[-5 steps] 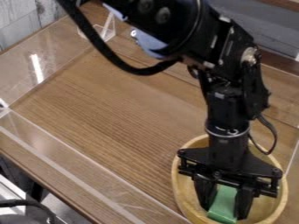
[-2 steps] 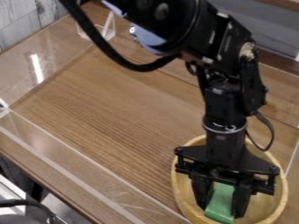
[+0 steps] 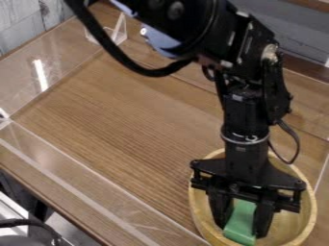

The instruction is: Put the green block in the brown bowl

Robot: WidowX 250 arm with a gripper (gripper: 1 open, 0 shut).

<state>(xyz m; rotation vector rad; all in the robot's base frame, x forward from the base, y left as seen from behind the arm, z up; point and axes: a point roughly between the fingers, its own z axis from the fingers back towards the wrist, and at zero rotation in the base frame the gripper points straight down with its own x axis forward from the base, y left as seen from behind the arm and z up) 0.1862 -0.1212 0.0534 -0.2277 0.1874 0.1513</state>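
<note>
Camera view: gripper (image 3: 245, 213) pointing steeply down inside the bowl (image 3: 201, 212) at lower right of the table (image 3: 115, 125), fingers clamped on the block (image 3: 240, 228), held upright just over or on the bowl floor. Placing step nearly done. Next, probably: spread fingers to drop block, then lift clear

The gripper (image 3: 243, 217) pointed down into the brown bowl (image 3: 201, 209) on the wooden table (image 3: 115, 115), its fingers closed on the green block (image 3: 240, 229).
</note>
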